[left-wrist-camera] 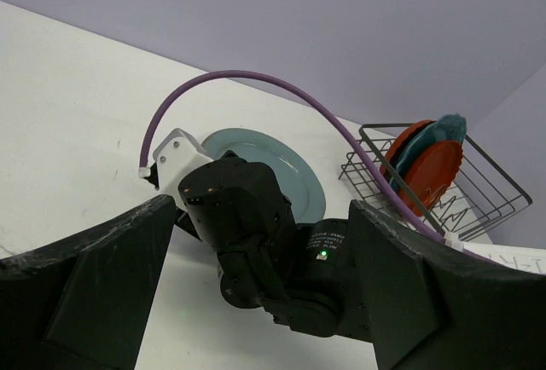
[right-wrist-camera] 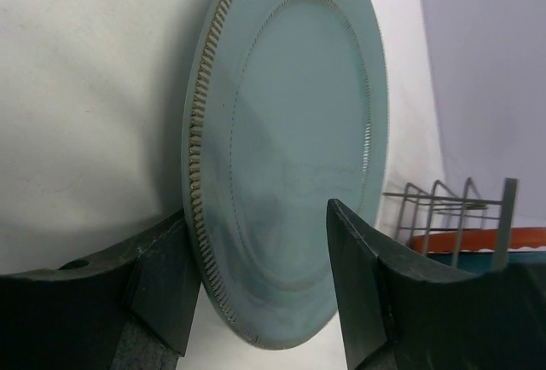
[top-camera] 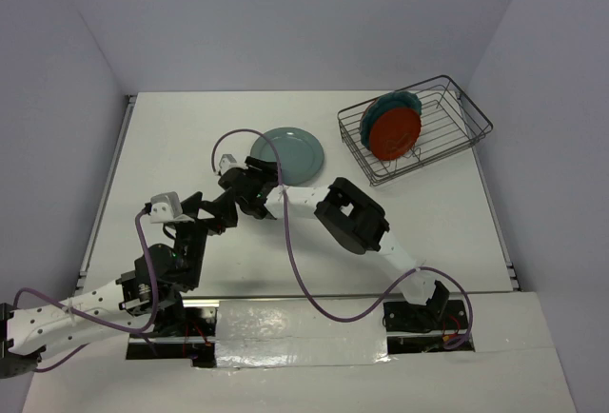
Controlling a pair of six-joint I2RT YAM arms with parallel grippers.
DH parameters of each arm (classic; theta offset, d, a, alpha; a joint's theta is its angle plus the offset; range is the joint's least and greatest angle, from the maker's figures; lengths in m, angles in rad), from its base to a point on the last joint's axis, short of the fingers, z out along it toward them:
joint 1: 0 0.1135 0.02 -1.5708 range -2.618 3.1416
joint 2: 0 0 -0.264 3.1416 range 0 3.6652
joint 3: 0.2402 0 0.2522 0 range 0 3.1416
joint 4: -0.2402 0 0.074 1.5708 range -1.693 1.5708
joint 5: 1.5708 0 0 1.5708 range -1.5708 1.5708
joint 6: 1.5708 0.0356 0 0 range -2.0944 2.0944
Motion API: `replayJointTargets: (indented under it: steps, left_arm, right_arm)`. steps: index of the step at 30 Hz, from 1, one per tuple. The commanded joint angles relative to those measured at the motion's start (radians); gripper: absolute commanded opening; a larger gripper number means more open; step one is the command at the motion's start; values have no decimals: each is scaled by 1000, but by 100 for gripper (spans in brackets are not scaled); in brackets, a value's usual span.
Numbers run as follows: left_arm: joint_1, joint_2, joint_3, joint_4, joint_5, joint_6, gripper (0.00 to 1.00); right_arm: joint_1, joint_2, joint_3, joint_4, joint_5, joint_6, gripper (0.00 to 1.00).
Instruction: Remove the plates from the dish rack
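1. Done so far: one pale grey-green plate (top-camera: pixel 290 153) lies flat on the white surface (top-camera: pixel 190 137), well apart from the dish rack (top-camera: pixel 457 113) and to its left.
2. The right claw (right-wrist-camera: pixel 256 212) has its fingers apart, one on each side of that plate's near rim. It looks like a release, not a hold.
3. The left claw (left-wrist-camera: pixel 260 204) is spread wide with nothing in it. It hangs near the right arm's wrist, away from the rack.
4. Left to do: a red-orange plate (top-camera: pixel 396 133) and a darker teal plate (top-camera: pixel 381 113) stand on edge in the rack. The left wrist view shows what may be a second red-orange rim behind the teal one.
5. By my judgement the job is under halfway, with the first plate only just down.
6. Materials: the pale plate looks like matte glazed ceramic. It has a finely ribbed outer edge and a beaded ring inside the rim.
7. The teal plate has a wavy edge, and the red-orange one looks smooth and slightly glossy.
8. The rack is thin dark wire, rectangular, with upright dividers.
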Motion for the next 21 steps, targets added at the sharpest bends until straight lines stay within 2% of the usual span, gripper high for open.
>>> replayJointTargets:
  steps: [1, 5, 14, 18, 21]
  left_arm:
    - [-6, 8, 17, 52, -7, 13, 95]
    - [-6, 12, 18, 55, -11, 16, 95]
    - [-6, 19, 20, 55, -10, 17, 95]
    - [-6, 25, 23, 55, -5, 19, 95]
    - [-6, 28, 18, 69, 27, 33, 95]
  right_arm:
    - [17, -63, 51, -119, -94, 129, 64]
    - [17, -101, 55, -179, -226, 204, 66]
    - [18, -159, 85, -296, -362, 293, 67]
    - [20, -275, 71, -311, -425, 359, 66]
    - [18, -363, 45, -323, -418, 398, 64]
